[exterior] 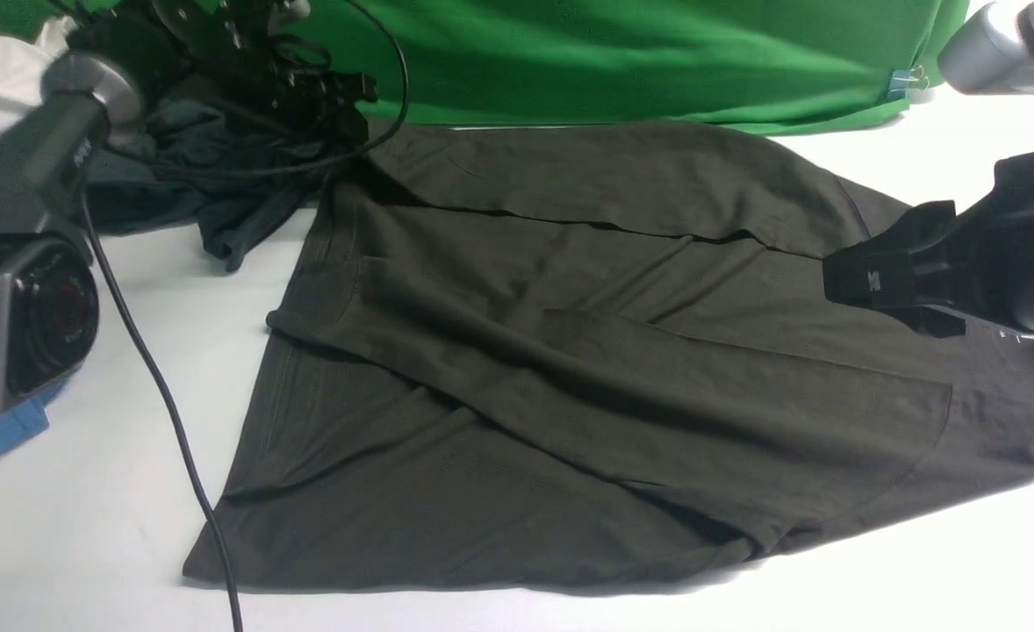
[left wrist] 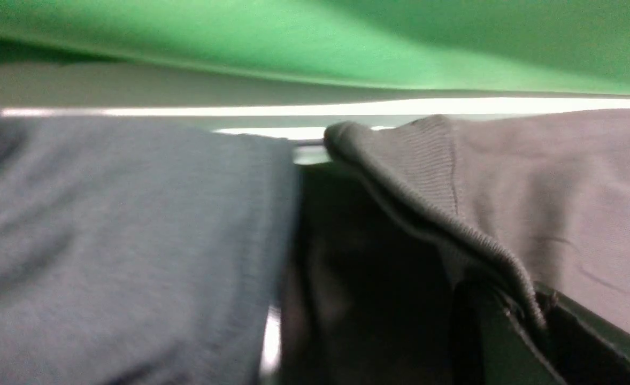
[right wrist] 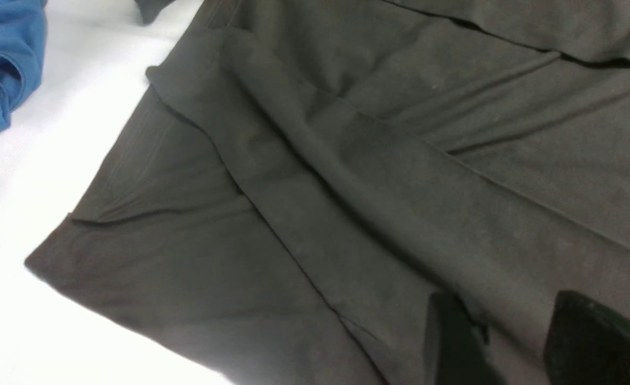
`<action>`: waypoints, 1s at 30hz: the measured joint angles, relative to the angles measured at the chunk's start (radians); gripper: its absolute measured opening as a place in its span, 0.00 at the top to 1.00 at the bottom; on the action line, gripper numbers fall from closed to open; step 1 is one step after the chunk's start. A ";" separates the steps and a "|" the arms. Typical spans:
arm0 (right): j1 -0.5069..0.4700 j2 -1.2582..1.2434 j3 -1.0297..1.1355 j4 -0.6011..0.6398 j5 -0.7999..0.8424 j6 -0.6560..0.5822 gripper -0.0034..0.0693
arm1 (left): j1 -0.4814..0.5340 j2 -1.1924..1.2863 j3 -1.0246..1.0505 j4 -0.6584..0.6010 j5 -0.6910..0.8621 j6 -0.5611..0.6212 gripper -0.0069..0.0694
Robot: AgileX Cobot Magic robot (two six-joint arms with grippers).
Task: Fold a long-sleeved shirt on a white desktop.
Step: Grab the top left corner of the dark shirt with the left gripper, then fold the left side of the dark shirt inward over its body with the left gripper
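Lying flat on the white desktop (exterior: 87, 527) is the long-sleeved shirt (exterior: 570, 369). The left gripper (exterior: 346, 110) pinches its far ribbed edge tight. The right gripper (right wrist: 513, 342) hangs over it, jaws apart, holding nothing.

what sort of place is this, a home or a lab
Most likely a robot test or recording setup, not a home: a green cloth backdrop hangs behind the white desktop, and a robot arm reaches over the long-sleeved shirt spread on it.

No text is legible: marks on the right end effector (exterior: 868, 279), left arm (exterior: 75, 151) and long-sleeved shirt (exterior: 570, 351) are blurred
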 joint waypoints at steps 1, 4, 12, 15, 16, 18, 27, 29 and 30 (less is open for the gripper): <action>0.000 0.000 0.000 0.000 0.000 0.000 0.62 | 0.000 -0.035 0.000 0.005 0.053 0.000 0.85; 0.000 0.000 0.000 0.000 0.001 0.000 0.62 | 0.000 -0.071 -0.001 0.026 0.116 -0.012 0.85; 0.000 0.000 0.000 0.000 0.028 0.000 0.62 | -0.001 -0.191 0.126 0.124 0.197 -0.076 0.85; 0.000 0.000 0.000 0.000 0.035 0.000 0.62 | -0.001 -0.245 0.230 0.172 0.197 -0.077 0.85; 0.000 0.000 0.000 0.000 0.037 0.000 0.62 | -0.001 -0.261 0.267 0.188 0.197 -0.078 0.85; 0.000 0.000 0.000 0.000 0.038 0.000 0.62 | -0.001 -0.289 0.317 0.205 0.193 -0.078 0.85; 0.000 0.000 0.000 0.000 0.048 -0.013 0.62 | -0.002 -0.447 0.481 0.232 0.138 -0.077 0.85; 0.000 0.000 0.000 0.000 0.059 -0.019 0.62 | -0.002 -0.478 0.529 0.246 0.122 -0.074 0.85; 0.000 0.000 0.000 0.000 0.064 -0.021 0.62 | -0.002 -0.486 0.554 0.249 0.112 -0.071 0.85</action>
